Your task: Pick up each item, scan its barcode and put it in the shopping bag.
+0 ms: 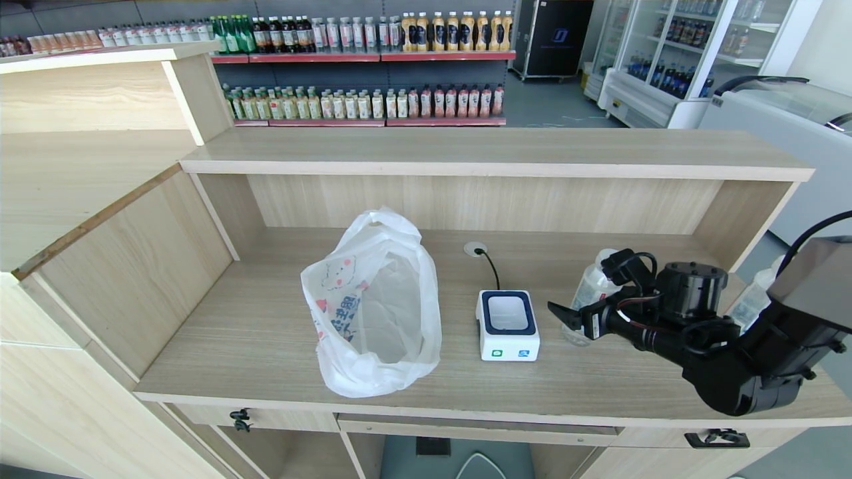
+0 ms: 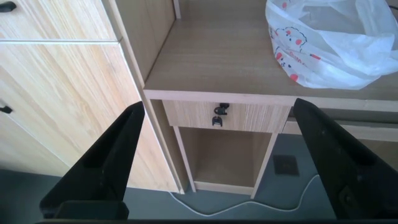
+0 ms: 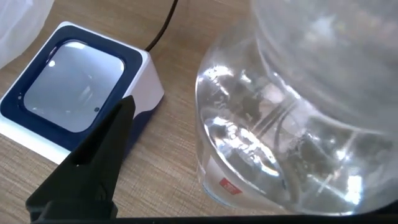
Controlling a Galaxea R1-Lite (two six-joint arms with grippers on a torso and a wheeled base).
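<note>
**Bottle stands at your right gripper, upright**

Your right gripper (image 1: 580, 305) is spread at the desk's (image 1: 266, 346) right end, one finger just clear of the clear bottle (image 1: 594, 283); the bottle stands just beside the scanner (image 1: 507, 324), long axis vertical, so I judge a sideways close suits; the shopping bag (image 1: 373, 313) gapes left of centre; your left gripper (image 2: 217, 107) hangs spread off the front left corner, well apart.

Matte black, chunky right arm (image 1: 732, 372), round motor cap (image 1: 691, 279), thin reddish wires (image 1: 632, 303) beside the cap, grey box (image 1: 815, 283) and fat cable (image 1: 809, 234) past it, wedge fingers (image 2: 112, 162).
</note>
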